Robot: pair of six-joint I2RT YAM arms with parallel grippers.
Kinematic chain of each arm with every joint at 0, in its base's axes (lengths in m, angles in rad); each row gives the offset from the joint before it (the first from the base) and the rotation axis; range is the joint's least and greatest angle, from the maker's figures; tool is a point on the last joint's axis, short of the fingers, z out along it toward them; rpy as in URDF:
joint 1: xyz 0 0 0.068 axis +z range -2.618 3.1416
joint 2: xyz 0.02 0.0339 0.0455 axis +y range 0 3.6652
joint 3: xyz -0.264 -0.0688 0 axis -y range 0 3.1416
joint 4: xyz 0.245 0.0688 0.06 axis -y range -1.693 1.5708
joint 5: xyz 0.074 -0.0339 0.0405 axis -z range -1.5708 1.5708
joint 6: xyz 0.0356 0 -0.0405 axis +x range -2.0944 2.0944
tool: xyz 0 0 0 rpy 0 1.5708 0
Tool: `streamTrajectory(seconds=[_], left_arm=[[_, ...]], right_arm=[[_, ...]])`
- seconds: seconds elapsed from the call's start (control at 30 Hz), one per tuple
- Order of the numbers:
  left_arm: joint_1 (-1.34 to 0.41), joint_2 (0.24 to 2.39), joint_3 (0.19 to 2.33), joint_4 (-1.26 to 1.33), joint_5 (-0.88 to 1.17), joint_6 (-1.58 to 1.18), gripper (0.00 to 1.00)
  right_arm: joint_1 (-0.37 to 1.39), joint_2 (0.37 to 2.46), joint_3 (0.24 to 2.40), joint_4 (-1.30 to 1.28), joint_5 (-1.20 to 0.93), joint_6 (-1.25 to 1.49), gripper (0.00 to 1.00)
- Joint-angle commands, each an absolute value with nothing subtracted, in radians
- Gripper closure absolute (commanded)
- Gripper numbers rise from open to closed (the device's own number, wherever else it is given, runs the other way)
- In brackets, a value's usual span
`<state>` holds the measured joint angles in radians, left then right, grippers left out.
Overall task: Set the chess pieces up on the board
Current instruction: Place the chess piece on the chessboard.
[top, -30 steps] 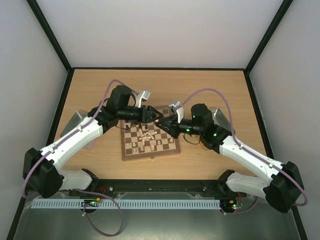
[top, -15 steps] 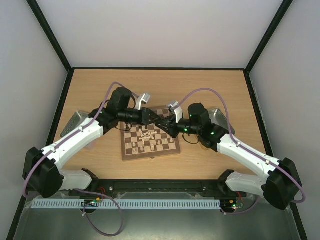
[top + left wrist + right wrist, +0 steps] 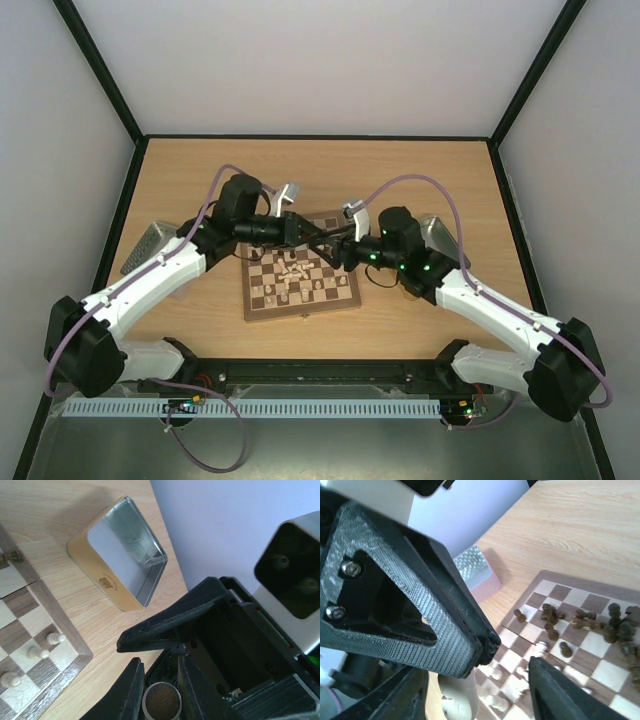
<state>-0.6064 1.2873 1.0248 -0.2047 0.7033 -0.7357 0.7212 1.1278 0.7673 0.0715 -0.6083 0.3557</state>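
The board (image 3: 300,282) lies mid-table, with pale and dark chess pieces (image 3: 296,268) scattered on it. Both grippers meet above its far edge. In the left wrist view my left gripper (image 3: 159,664) is shut on a pale chess piece (image 3: 161,702) whose round brown base faces the camera. My right gripper (image 3: 337,246) stands open around the same spot, one of its fingers (image 3: 175,625) crossing just ahead of the left jaws. In the right wrist view the pale piece (image 3: 460,700) sits beside the left gripper's finger (image 3: 410,595), between the spread right fingers (image 3: 560,690). Dark pieces (image 3: 620,625) cluster on the far squares.
An open metal tin (image 3: 120,560) stands on the table right of the board, also seen from above (image 3: 440,236). A second grey tin (image 3: 148,246) sits left of the board. Three pale pawns (image 3: 38,653) stand along the board's edge.
My right gripper has opened and let go of the pale piece. My left gripper has closed on it. Both arms stayed nearly in place above the far edge of the board.
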Motion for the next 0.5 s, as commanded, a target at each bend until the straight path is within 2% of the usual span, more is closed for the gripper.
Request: streamTrajectory(seconds=[0.0,0.07,0.2,0.3,0.47], left_arm=[[-0.615,1.242,1.005,-0.078,0.704,-0.857,0.91],[-0.616,1.231,0.999,0.0,0.679,-0.911,0.9],[-0.615,1.219,0.989,0.121,0.648,-1.022,0.9],[-0.616,1.213,0.97,0.226,0.643,-1.139,0.9],[-0.617,1.218,0.954,0.356,0.651,-1.249,0.9]], right_arm=[[0.72,1.041,0.711,0.229,-0.571,0.596,0.43],[0.721,1.004,0.67,0.308,-0.534,0.74,0.4],[0.72,0.945,0.559,0.565,-0.454,1.04,0.4],[0.719,0.929,0.537,0.66,-0.4,1.144,0.43],[0.72,0.919,0.554,0.677,-0.37,1.186,0.52]])
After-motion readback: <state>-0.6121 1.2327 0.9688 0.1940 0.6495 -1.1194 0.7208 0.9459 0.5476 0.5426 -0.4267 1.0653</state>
